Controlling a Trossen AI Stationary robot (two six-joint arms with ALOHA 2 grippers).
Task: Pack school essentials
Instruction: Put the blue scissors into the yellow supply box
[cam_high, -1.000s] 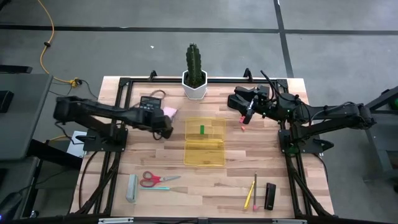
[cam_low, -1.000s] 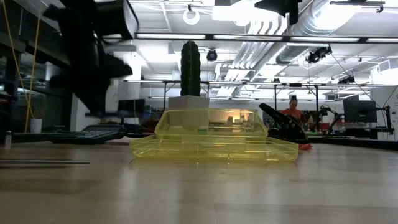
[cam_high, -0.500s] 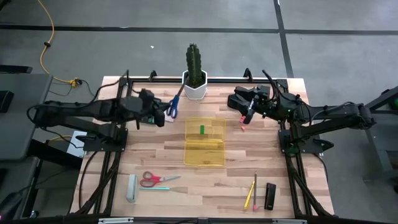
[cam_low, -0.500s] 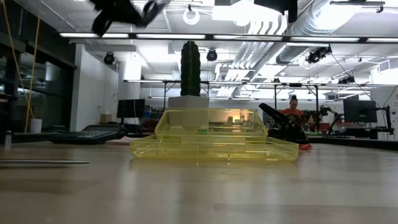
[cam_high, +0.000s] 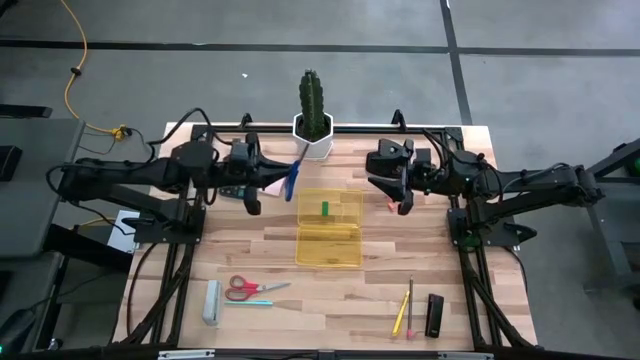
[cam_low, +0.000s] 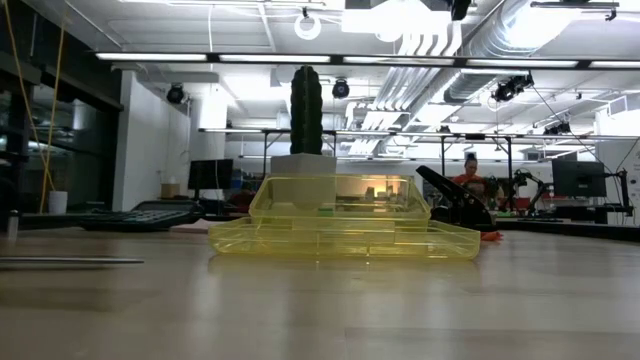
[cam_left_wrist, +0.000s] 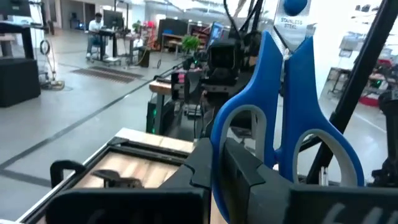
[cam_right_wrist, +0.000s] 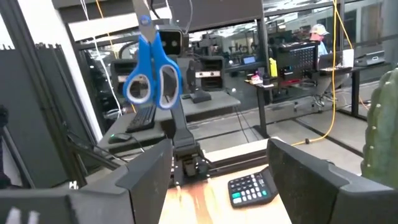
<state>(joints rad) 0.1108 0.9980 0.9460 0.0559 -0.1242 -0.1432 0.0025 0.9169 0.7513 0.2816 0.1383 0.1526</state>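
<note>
My left gripper (cam_high: 278, 184) is raised above the table's far left part, left of the open yellow case (cam_high: 329, 229), and is shut on the blue-handled scissors (cam_high: 291, 180). The scissors also show in the right wrist view (cam_right_wrist: 152, 70). My right gripper (cam_high: 403, 198) hovers open at the far right, beside a tiny red piece (cam_high: 389, 205) that lies on the table. A green piece (cam_high: 324, 208) lies in the case. The red-handled scissors (cam_high: 249, 289) and the light-blue pen (cam_high: 256, 302) lie near left. The pencils (cam_high: 404, 312) lie near right. The pink pad lies by the calculator. My left gripper holds the blue scissors by the bottom of the handle loops (cam_left_wrist: 231, 134), pinched between its fingers (cam_left_wrist: 245, 180). The fingers themselves hide the exact place of contact. The scissors are lifted clear, and their shut blades (cam_left_wrist: 290, 25) stick out beyond the fingertips.
A cactus in a white pot (cam_high: 312, 112) stands at the far edge. The black calculator (cam_right_wrist: 251, 187) lies under my left arm. A grey block (cam_high: 211, 302) is near left and a black oblong (cam_high: 434, 315) near right. A person (cam_low: 470, 175) sits far behind the table.
My left gripper has risen from the table near the calculator, carrying the blue scissors with it. It has climbed out of the top of the low view and moved right toward the yellow case. The scissors are now lifted clear.
</note>
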